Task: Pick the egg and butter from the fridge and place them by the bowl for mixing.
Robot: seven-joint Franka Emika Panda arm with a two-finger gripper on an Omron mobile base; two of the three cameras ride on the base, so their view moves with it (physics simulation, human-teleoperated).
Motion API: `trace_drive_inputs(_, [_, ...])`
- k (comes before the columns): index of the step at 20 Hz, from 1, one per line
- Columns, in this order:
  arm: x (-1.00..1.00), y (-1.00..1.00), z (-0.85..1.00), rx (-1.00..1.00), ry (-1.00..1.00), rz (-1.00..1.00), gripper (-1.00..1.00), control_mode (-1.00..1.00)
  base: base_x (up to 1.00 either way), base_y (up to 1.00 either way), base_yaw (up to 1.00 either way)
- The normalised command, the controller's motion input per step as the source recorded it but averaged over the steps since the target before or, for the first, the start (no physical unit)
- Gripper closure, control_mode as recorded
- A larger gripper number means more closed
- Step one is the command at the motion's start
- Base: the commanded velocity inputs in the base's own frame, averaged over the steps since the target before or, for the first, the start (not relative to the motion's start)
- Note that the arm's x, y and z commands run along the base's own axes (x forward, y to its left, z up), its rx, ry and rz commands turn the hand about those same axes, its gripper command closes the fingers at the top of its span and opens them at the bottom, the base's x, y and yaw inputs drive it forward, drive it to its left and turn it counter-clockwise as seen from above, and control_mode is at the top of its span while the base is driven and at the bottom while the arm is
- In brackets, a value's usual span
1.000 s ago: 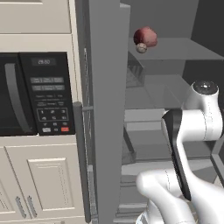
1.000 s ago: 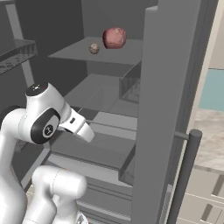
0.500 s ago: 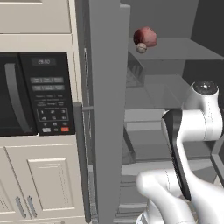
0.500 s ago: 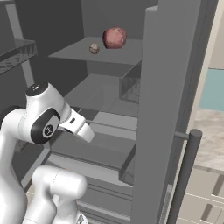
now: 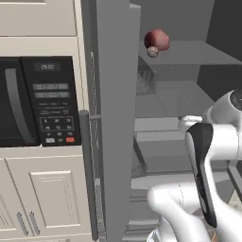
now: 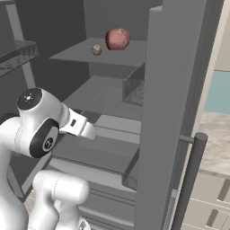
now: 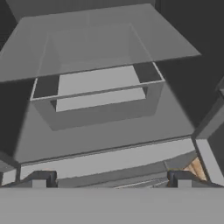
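While nothing but the arm has moved over the last second, the gripper (image 7: 111, 178) hangs spread and empty over the fridge (image 6: 112, 155) drawers, the egg (image 6: 96, 49) untouched upper left.

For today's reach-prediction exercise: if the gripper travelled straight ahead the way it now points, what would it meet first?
Probably the front of the grey drawer low in the fridge; the open gripper holds nothing, though depth is unclear.

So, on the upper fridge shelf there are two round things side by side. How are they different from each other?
The egg is small, pale beige and smooth; the red-pink chunk is much bigger, lumpy and dark pinkish red. In the right base view the egg lies left of the chunk and nearer the shelf's front edge; in the left base view it sits just below it. Both rest on the same grey shelf, close together.
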Motion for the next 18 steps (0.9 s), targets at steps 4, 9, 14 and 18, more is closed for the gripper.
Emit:
trace_drive_inputs(4, [0.0,0.2,0.99,-0.07,-0.41,0.26,-1.0,-1.0,0.0,0.0,0.0])
trace_drive_inputs(9, [0.0,0.2,0.88,-0.2,-0.17,0.1,-1.0,-1.0,0.0,0.0,0.0])
trace_drive_inputs(14, [0.0,0.2,0.99,-0.13,0.0,0.01,-1.0,-1.0,0.0,0.0,0.0])
trace_drive_inputs(18, [0.0,0.0,0.6,-0.01,-0.05,0.04,-1.0,-1.0,0.0,0.0,0.0])
